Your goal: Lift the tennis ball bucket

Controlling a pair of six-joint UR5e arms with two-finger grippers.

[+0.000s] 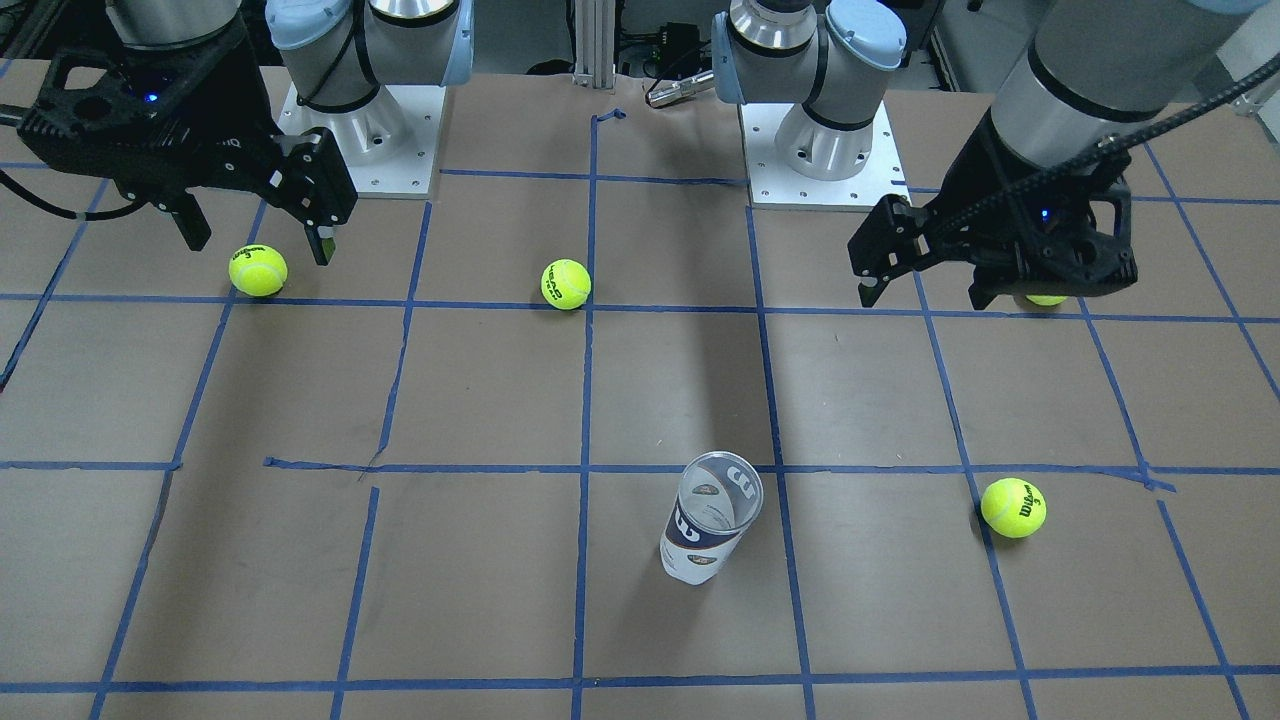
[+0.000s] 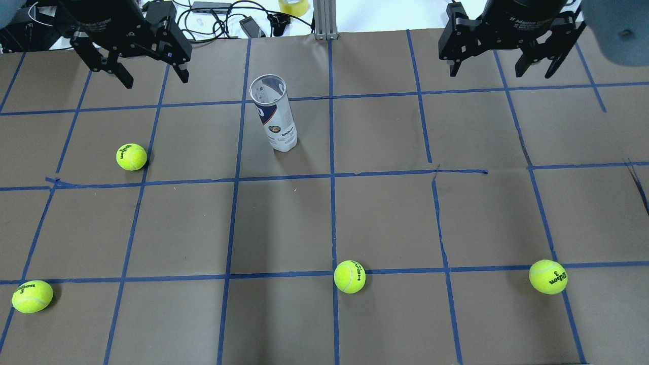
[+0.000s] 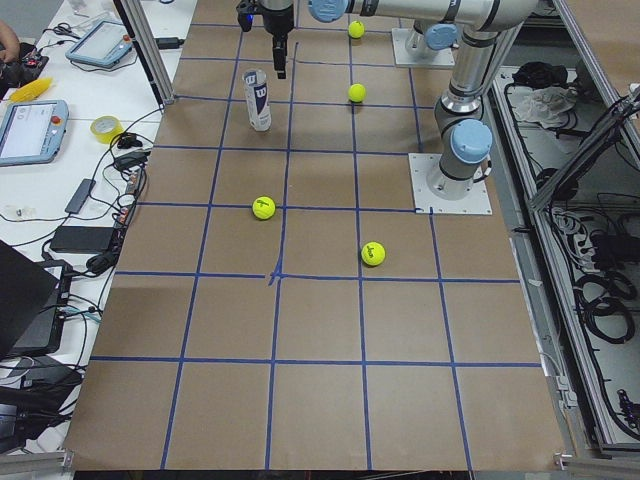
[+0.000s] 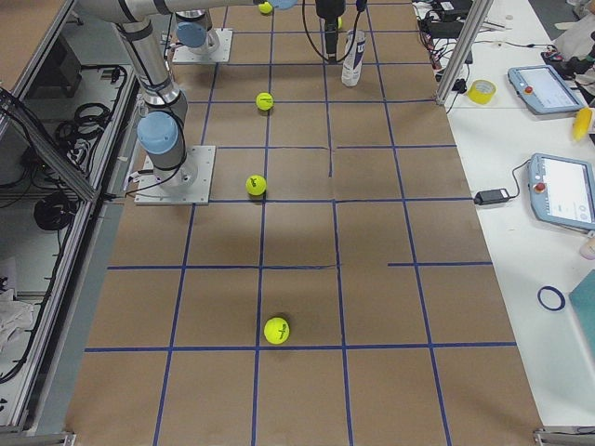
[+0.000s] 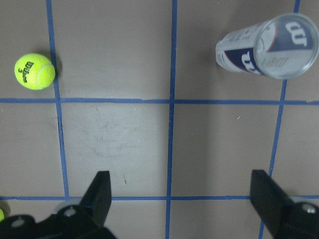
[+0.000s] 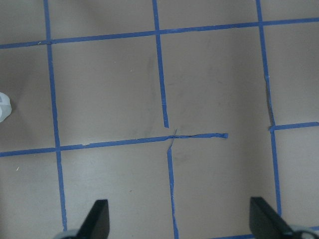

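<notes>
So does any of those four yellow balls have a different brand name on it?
No, all four balls read Wilson.

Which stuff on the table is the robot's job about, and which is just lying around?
For the job: tennis ball bucket, standing upright; left gripper and right gripper, both open.
Just lying about: four tennis balls; yellow tape roll.

Four tennis balls (image 2: 131, 157), one tennis ball bucket (image 2: 276, 114), one left tool (image 2: 155, 81), one right tool (image 2: 501, 74)
</notes>
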